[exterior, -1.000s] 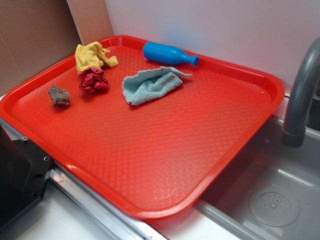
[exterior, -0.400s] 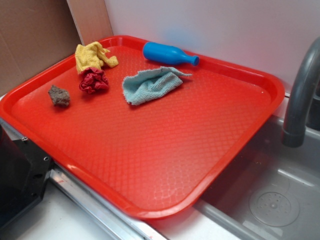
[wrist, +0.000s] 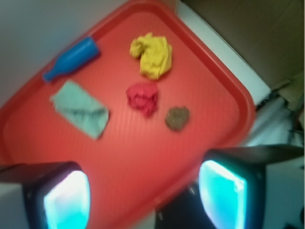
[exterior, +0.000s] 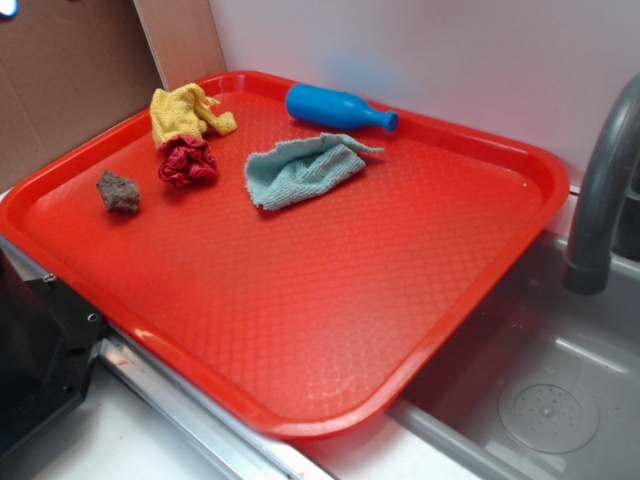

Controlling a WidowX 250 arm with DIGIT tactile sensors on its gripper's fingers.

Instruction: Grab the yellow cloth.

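Observation:
The yellow cloth [exterior: 185,112] lies crumpled in the far left corner of the red tray [exterior: 330,300]. In the wrist view the yellow cloth [wrist: 152,55] is far ahead, at the upper middle. My gripper [wrist: 144,198] hangs high above the tray's [wrist: 143,152] left side. It is open, its cyan pads [wrist: 66,200] wide apart with nothing between them. In the exterior view only a pale blue fingertip [exterior: 6,6] shows, in the top left corner.
A dark red wad [exterior: 187,160] touches the yellow cloth's near side. A brown lump [exterior: 118,191], a light blue rag [exterior: 300,168] and a blue bottle [exterior: 335,107] also lie on the tray. A grey faucet [exterior: 600,200] and a sink [exterior: 530,380] stand to the right, cardboard [exterior: 70,70] behind left.
A bit of my gripper has come into the top left corner of the exterior view. Nothing on the tray has moved.

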